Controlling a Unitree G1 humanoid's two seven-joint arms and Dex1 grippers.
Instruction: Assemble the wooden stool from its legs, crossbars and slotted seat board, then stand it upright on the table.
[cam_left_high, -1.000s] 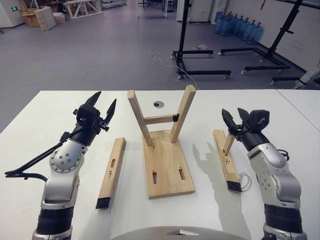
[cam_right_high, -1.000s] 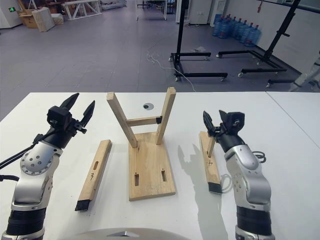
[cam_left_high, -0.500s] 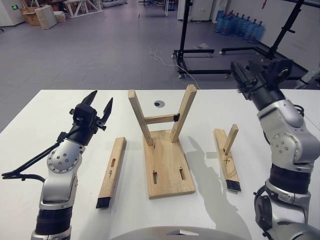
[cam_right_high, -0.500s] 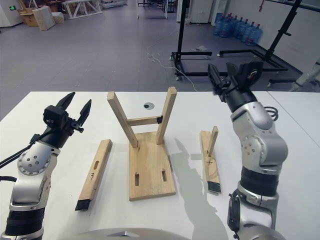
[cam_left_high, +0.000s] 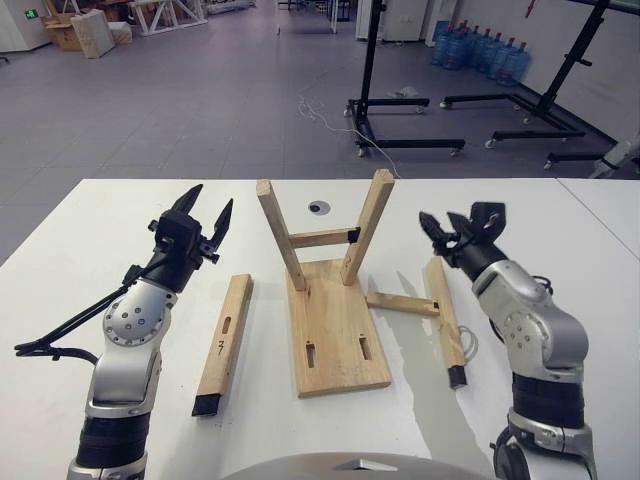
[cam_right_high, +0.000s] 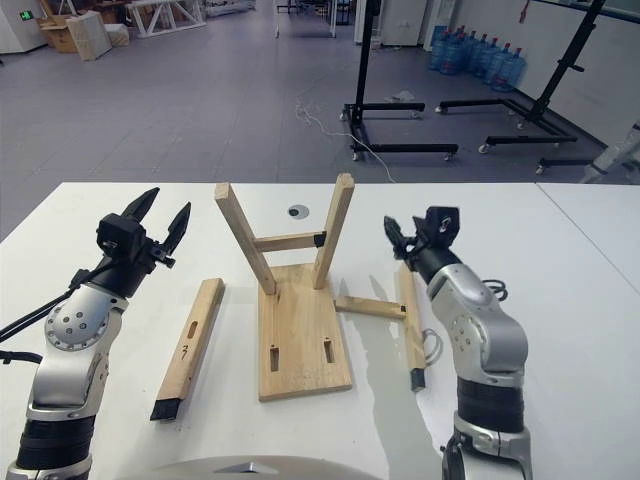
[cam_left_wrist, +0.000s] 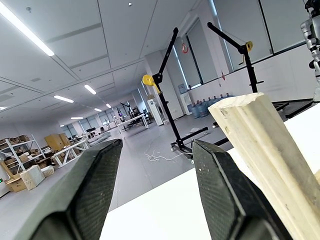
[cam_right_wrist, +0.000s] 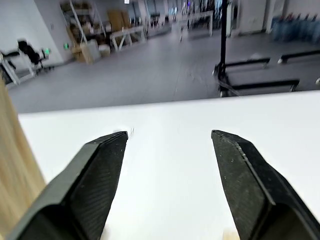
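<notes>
The slotted seat board (cam_left_high: 338, 335) lies flat at the table's middle. Two legs (cam_left_high: 279, 233) (cam_left_high: 366, 226) stand in its far slots, joined by a crossbar (cam_left_high: 320, 238). A loose slotted leg (cam_left_high: 224, 343) lies left of the board. Right of it lies another leg (cam_left_high: 446, 322), its crossbar (cam_left_high: 402, 304) flat and pointing at the board. My left gripper (cam_left_high: 205, 212) hangs open above the table, beyond the loose leg's far end. My right gripper (cam_left_high: 441, 224) is open just past the right leg's far end, holding nothing. The left wrist view shows a leg's top (cam_left_wrist: 260, 140) beside my open fingers (cam_left_wrist: 95, 200).
A small round hole (cam_left_high: 318, 208) sits in the white table (cam_left_high: 90, 260) behind the stool parts. A loop of white cable (cam_left_high: 470, 345) lies by the right leg. Black wheeled stands (cam_left_high: 400, 110) are on the floor beyond the table's far edge.
My right arm rose high, then came back down to the right leg's far end. That leg's crossbar, upright before, now lies flat toward the board. The left gripper barely shifted.
</notes>
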